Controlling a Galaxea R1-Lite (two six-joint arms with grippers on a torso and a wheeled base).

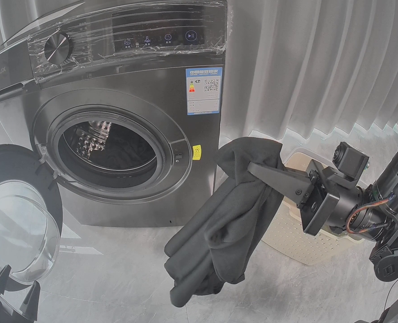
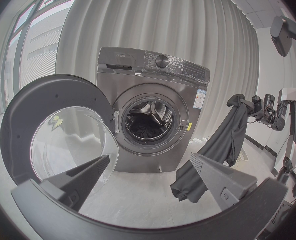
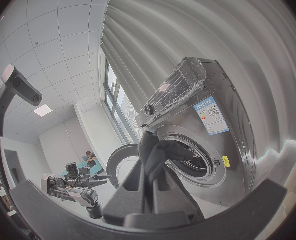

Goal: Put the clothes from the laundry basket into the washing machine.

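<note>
— ahead and to the left of the right gripper [image 1: 255, 168]: washing machine [image 1: 131, 90], door [image 1: 19, 211] swung wide, drum mouth open, something dark already inside. just behind and below that gripper: laundry basket [image 1: 293, 241], pale and perforated.
— and the load?
— hanging from the right gripper, clamped tight on an upper fold: dark garment [image 1: 221, 229], out of the basket, between basket and machine, not yet at the drum.
— handling?
— soft, limp, probably light. no stiffness at all, so likely to swing and trail behind the fingers. not fragile, hardly slippery. best taken at a bunched fold near the top, as now; risk of slipping free with only one thin layer pinched.
— long axis?
— roughly vertical. top bunched over the fingertips, loose end pointing down, close to the floor; touching or not, hard to tell.
— left gripper [image 1: 19, 278]?
— low, beside the open door, well apart from the garment, spread wide, holding nothing.
</note>
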